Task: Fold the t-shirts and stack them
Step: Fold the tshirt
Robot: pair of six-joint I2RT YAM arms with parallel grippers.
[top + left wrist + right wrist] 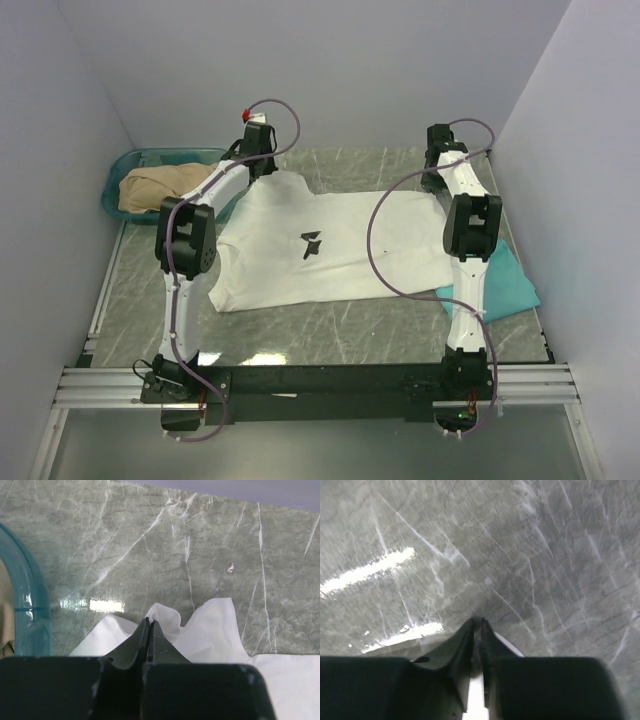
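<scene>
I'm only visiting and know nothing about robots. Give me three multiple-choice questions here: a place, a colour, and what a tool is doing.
1. Where is the teal basket? A far left corner; B near right corner; C centre.
2. The print on the white t-shirt is: A red; B black; C blue.
3. The left tool is: A wide open; B shut on the basket; C shut on the white t-shirt.
Key: 1 A, it sits far left. 2 B, a black chest mark. 3 C, its jaws pinch white cloth.
</scene>
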